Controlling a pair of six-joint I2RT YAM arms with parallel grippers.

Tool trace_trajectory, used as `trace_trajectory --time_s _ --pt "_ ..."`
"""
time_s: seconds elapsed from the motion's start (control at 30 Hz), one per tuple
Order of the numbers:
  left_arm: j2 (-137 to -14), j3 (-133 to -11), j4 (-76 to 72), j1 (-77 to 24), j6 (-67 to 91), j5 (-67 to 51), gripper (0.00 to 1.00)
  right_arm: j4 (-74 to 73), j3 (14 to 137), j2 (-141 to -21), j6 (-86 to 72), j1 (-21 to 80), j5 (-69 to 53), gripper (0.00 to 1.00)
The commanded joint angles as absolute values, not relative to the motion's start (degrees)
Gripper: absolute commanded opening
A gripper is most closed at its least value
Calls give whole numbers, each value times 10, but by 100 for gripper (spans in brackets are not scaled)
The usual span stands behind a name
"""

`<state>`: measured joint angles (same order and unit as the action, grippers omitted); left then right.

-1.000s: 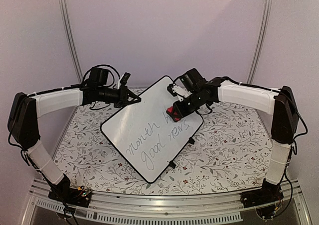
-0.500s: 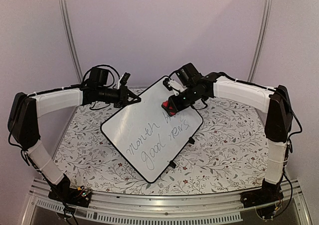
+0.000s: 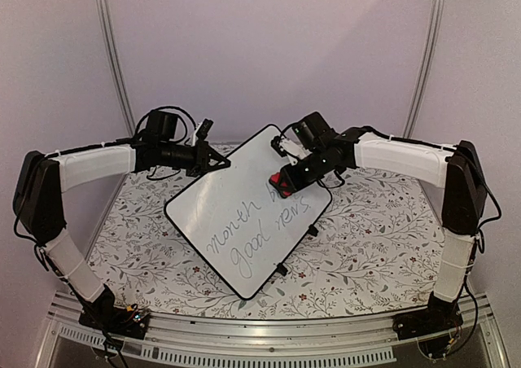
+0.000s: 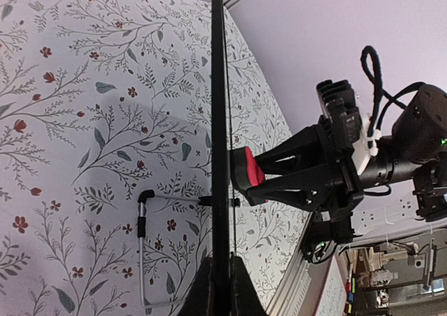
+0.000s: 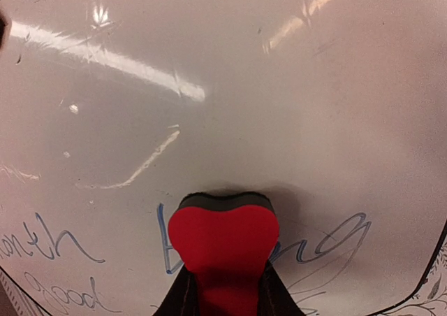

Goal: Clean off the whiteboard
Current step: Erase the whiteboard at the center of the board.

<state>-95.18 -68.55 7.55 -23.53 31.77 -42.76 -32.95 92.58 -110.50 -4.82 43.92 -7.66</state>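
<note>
The whiteboard (image 3: pixel 236 230), tilted, lies directly under the right tool (image 3: pixel 285 184), which grips a red eraser (image 5: pixel 223 239) pressed onto it; the left tool (image 3: pixel 220 164) pinches its edge, both arms reaching inward.

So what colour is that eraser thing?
Red, the eraser; best seen in the right wrist view.

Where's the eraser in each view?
Top external: eraser at centre, on the whiteboard's far-right part.
Left wrist: eraser at centre, against the right side of the edge-on whiteboard.
Right wrist: eraser at bottom centre, on the whiteboard.
Shared landmark: the whiteboard.
</note>
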Motion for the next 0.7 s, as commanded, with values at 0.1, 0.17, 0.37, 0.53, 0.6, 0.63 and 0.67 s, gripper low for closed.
trace_trajectory --time_s 0.1,0.17,0.37,0.53,0.6,0.63,0.67 --pt "-964 -682 81 -249 289 -435 0 -339 963 -1126 -47 443 -52 0" --pt "-962 -682 81 -250 289 -436 0 -339 993 -1144 -49 442 -41 0" --pt "-970 -682 82 -250 289 -436 0 -333 1068 -1180 -53 442 -9 0" --pt "-969 -682 82 -250 289 -432 0 -339 1076 -1160 -49 440 -4 0" --pt "-969 -683 81 -250 289 -432 0 -343 1066 -1145 -45 439 -4 0" --pt "-970 -682 81 -250 290 -432 0 -342 1059 -1139 -43 439 -3 0" --pt "-971 -683 82 -250 290 -432 0 -340 1049 -1131 -42 439 -4 0"
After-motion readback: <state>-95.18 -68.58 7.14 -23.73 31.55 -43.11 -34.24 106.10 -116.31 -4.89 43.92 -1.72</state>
